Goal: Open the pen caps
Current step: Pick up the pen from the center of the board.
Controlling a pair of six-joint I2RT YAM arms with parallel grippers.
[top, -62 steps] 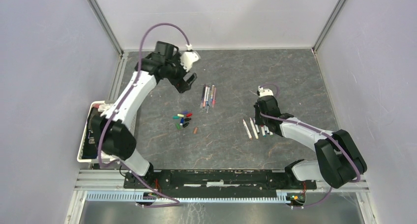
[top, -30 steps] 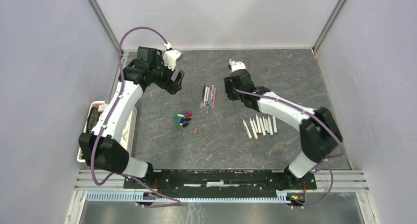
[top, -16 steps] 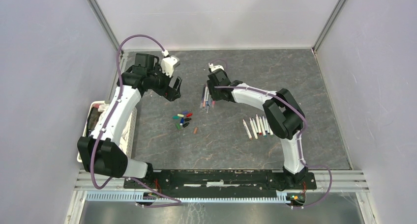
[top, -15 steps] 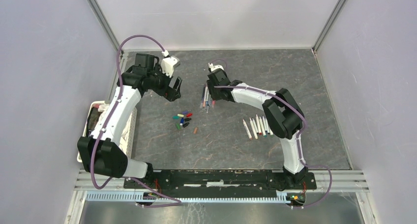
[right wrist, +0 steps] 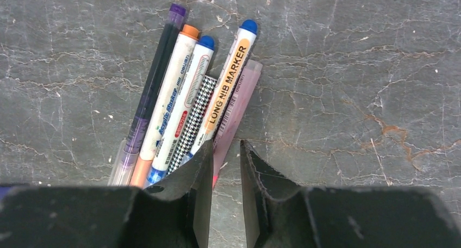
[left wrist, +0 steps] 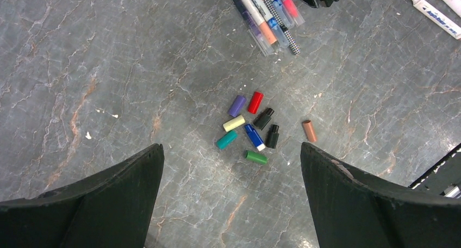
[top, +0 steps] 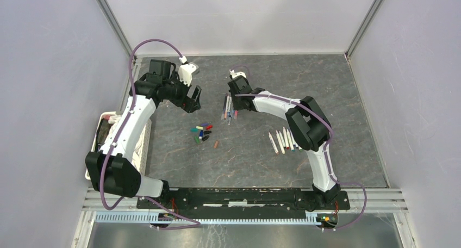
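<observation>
Pink pen lies between the right claw's narrowly parted jaws.

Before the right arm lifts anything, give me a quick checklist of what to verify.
1. End of the pink pen between the right gripper's fingers: ok.
2. Jaws clamped on it: not ok, a gap shows.
3. Neighbouring white marker clear of the fingers: not ok, it meets one.
4. Jaws of the left gripper open: ok.
5. That gripper above the loose caps, not touching: ok.
</observation>
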